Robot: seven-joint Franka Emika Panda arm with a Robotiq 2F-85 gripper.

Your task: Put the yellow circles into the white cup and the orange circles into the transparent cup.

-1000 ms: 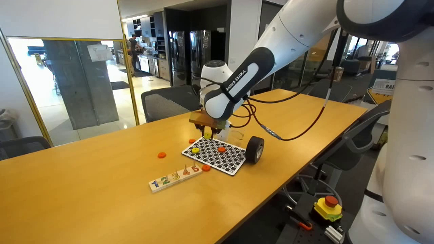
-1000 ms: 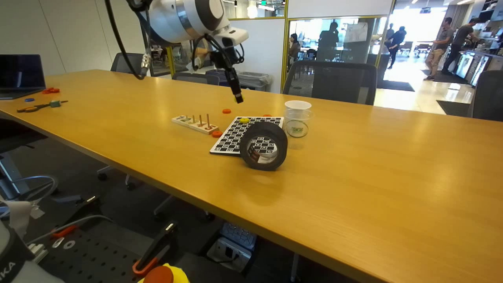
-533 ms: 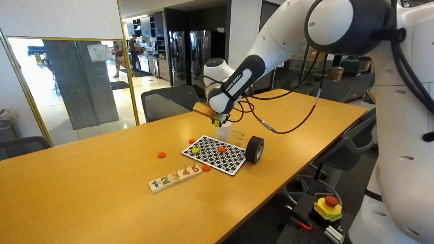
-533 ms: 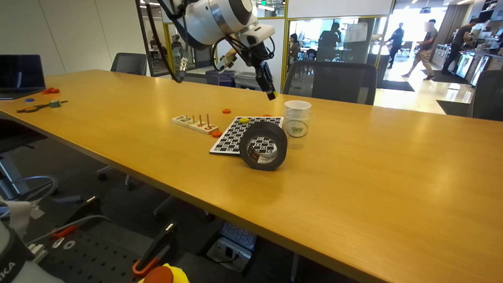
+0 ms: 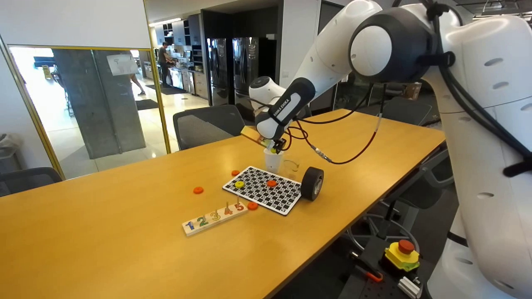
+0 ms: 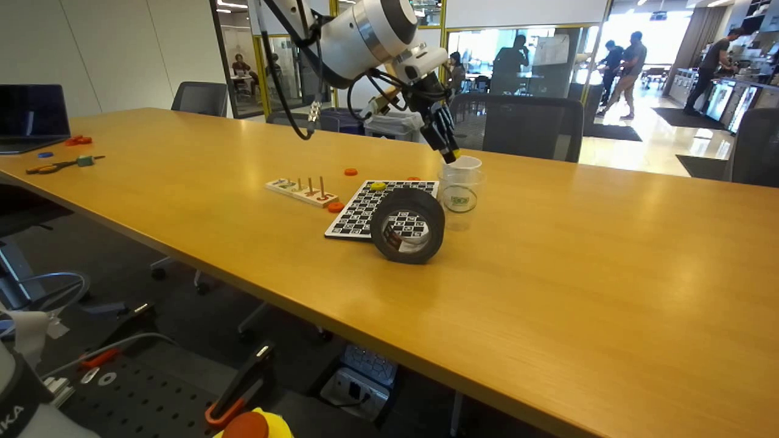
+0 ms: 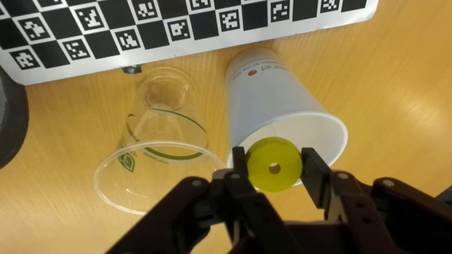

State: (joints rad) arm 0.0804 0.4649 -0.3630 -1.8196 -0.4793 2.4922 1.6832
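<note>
My gripper is shut on a yellow circle with a hole in its middle. In the wrist view the circle overlaps the open mouth of the white cup. In an exterior view the gripper is at the rim of the white cup. The transparent cup stands close beside the white cup. Another yellow circle lies on the checkered board. One orange circle lies on the board; other orange circles lie on the table around it.
The checkered board lies beside both cups. A black tape roll stands on edge at the board's corner, near the transparent cup. A wooden number block with upright pegs lies near the board. A laptop stands at the far table end.
The gripper has carried the yellow circle from over the board's edge to the white cup's mouth. Cups, board and other circles have not moved.
</note>
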